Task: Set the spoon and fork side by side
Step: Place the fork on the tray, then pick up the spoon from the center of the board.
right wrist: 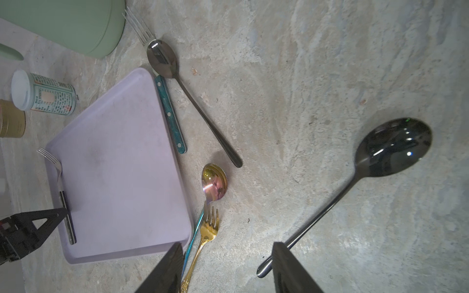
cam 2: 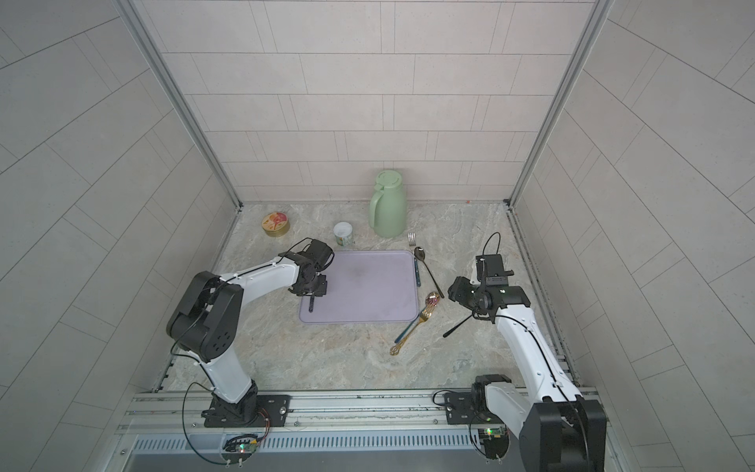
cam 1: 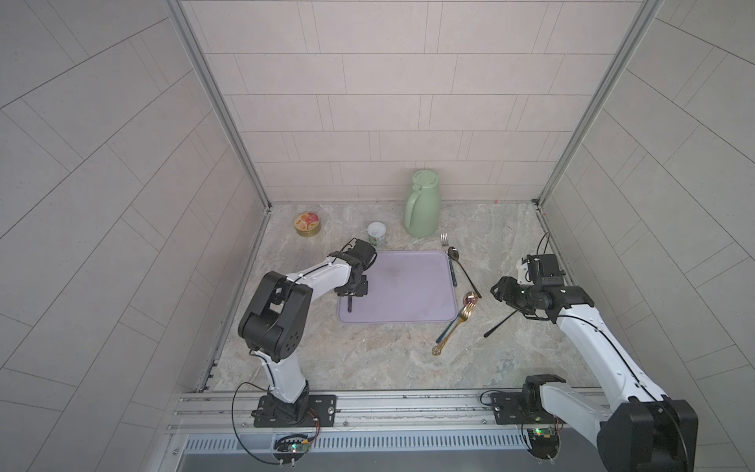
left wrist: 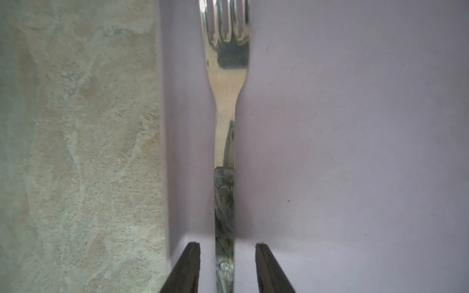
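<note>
The fork (left wrist: pixel 224 101) with the dark marbled handle lies flat on the lilac tray (cam 1: pixel 408 286), just inside its left edge, tines toward the far side and handle toward the near side. My left pincer (left wrist: pixel 227 247) sits low over that handle with its fingers (left wrist: pixel 189 256) parted. There is a clear gap on each side of the handle, so nothing is clamped.

The black spoon (right wrist: pixel 390 149) rests on the bare marble table (cam 1: pixel 367 359) to the right of the tray, well apart from the fork. Its handle end points near-left. My right pincer (right wrist: pixel 228 245) hangs above the table by that handle end, jaws spread wide and empty.

Between tray and spoon lie a gold fork (right wrist: pixel 209 228) and an iridescent spoon (right wrist: pixel 214 181), close together. A teal-handled fork (right wrist: pixel 170 114) and a dark spoon (right wrist: pixel 162 58) lie along the tray's right edge. At the far side stands a green jug (cam 1: pixel 423 204).
</note>
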### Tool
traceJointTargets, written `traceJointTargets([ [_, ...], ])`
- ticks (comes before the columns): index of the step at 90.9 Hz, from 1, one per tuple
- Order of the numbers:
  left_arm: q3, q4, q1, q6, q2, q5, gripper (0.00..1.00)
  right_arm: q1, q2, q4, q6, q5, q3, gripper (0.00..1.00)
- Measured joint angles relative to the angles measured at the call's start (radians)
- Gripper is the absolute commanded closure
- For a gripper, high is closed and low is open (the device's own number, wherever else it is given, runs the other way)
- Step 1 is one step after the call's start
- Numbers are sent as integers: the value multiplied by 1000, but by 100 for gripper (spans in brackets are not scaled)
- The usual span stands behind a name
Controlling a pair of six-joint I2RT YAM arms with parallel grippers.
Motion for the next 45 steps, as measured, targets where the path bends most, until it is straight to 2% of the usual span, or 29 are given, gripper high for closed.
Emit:
traceJointTargets([
  [17, -14, 15, -27, -26, -76, 18, 60, 0, -11, -33, 34, 43, -10, 40],
  [35, -38, 53, -143, -59, -224, 52, 58, 5, -8, -72, 90, 106, -61, 38],
  [45, -54, 92, -195, -63, -306, 64, 58, 14, 13, -90, 119, 154, -70, 42],
])
